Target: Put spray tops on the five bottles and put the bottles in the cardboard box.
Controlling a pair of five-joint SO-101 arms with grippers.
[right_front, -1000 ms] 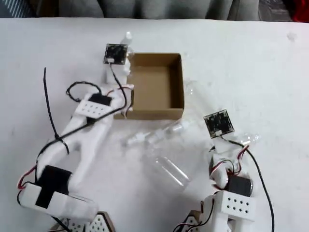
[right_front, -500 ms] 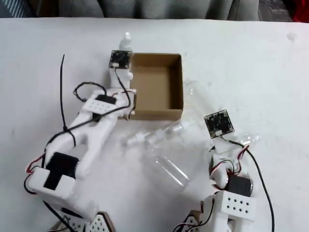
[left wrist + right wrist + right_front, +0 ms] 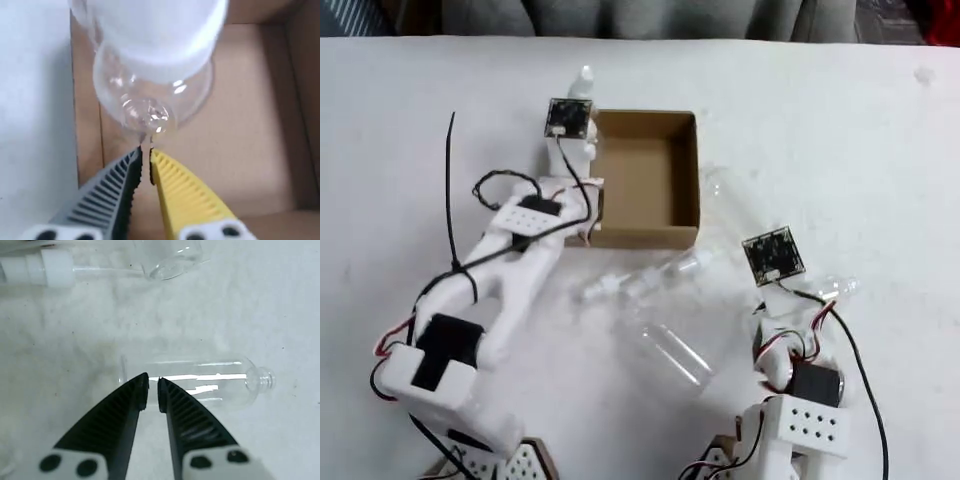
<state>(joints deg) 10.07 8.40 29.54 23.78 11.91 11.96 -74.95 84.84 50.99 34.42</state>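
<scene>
Right gripper (image 3: 150,390): we see its two black fingers drawn almost together with only a slit between them, gripping nothing, hanging over the near part of the table (image 3: 840,130).
Uncapped bottle (image 3: 200,382): clear, lying on its side on the white surface just beyond those fingertips. Its neck is open and it carries no sprayer.
Spray top (image 3: 45,267): white, lying farther out. We see its thin tube running toward the base of the second bottle (image 3: 170,257), which is also clear and on its side.
Cardboard box (image 3: 645,237): it sits mid-table beyond the lying bottles, open upward with its brown floor showing. The left arm (image 3: 505,260) stretches up along its left side.
Left gripper (image 3: 145,157): one dark grey finger and one yellow, closed to a thin gap above the box's left wall. Their tips meet the base of a bottle, and we cannot tell whether they pinch it.
Topped bottle (image 3: 150,95): clear, with its round base turned toward the fingers, over the box's left wall and partly over the floor. Its white sprayer is at the far end, by the box's far left corner in the high view.
</scene>
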